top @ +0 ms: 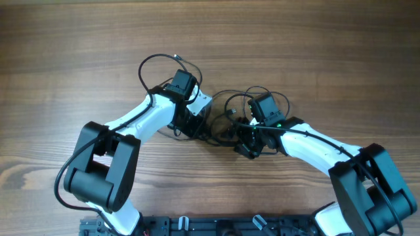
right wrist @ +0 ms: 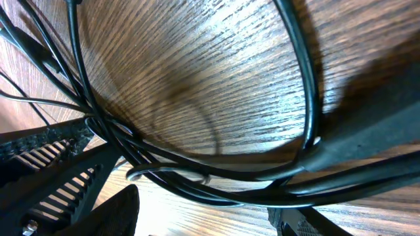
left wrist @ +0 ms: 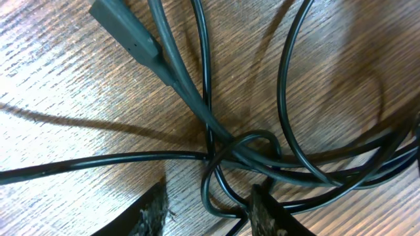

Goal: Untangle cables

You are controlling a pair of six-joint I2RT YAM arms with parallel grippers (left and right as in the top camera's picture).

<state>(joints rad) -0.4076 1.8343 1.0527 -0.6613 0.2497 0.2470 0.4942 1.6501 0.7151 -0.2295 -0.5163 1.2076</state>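
Observation:
The cables (top: 223,110) are thin black cords lying in a tangle on the wooden table between my two arms. In the left wrist view several cords cross in a knot (left wrist: 226,154), and a flat dark plug (left wrist: 125,29) lies at the top left. My left gripper (left wrist: 209,213) is open and low over the table. A small cord loop (left wrist: 211,196) lies between its fingers, close to the right finger (left wrist: 262,213). My right gripper (right wrist: 203,223) is open. A bundle of cords (right wrist: 197,174) runs across just beyond its fingertips, and a wide loop (right wrist: 308,98) arcs over the wood.
From above, the left gripper (top: 189,121) and the right gripper (top: 246,145) stand close together at the tangle. One thin loop (top: 152,65) arcs out to the upper left of the left wrist. Bare wooden table (top: 79,52) lies all around.

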